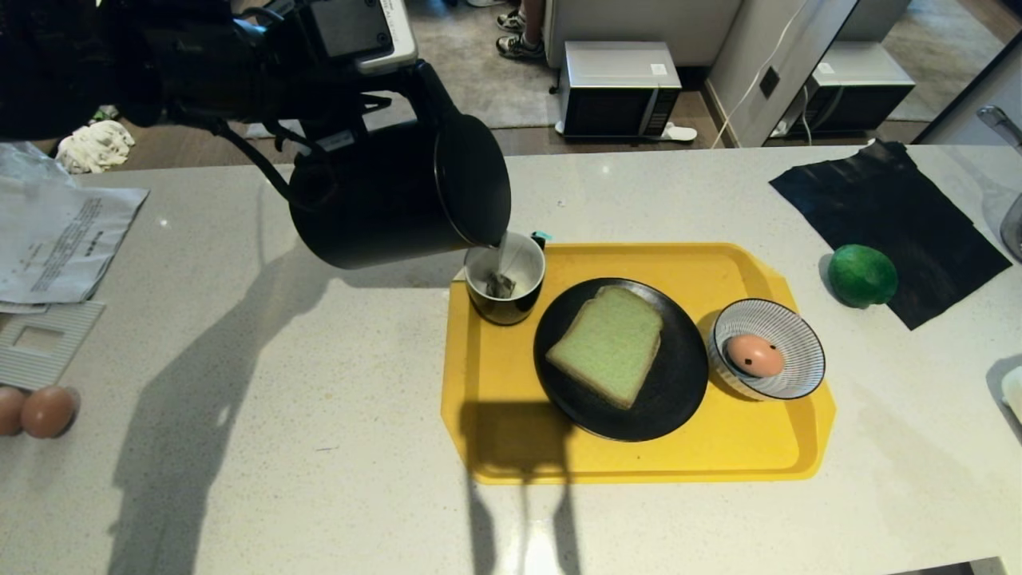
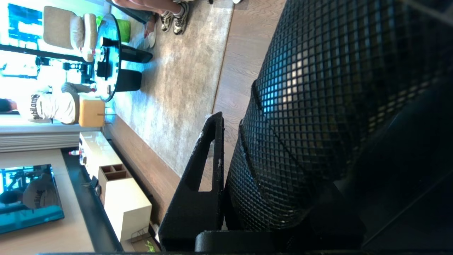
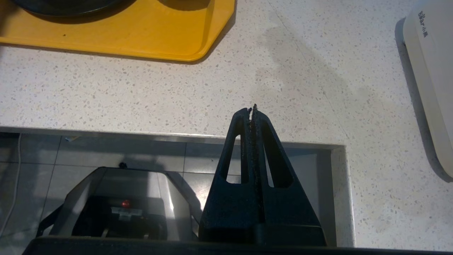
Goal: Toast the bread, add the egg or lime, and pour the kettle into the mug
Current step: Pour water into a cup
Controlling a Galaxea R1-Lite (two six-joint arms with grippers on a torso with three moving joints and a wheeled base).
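Left arm reached in from the upper left, left gripper clamped on the handle of the kettle, holding it tipped almost on its side, spout down over the mug at the yellow tray's back-left corner; a thin stream ran into the mug. Bread lay on the black plate mid-tray, egg in the striped bowl, lime off-tray by the black sheet. Right gripper sat parked low at the counter edge, fingers pressed together, empty.
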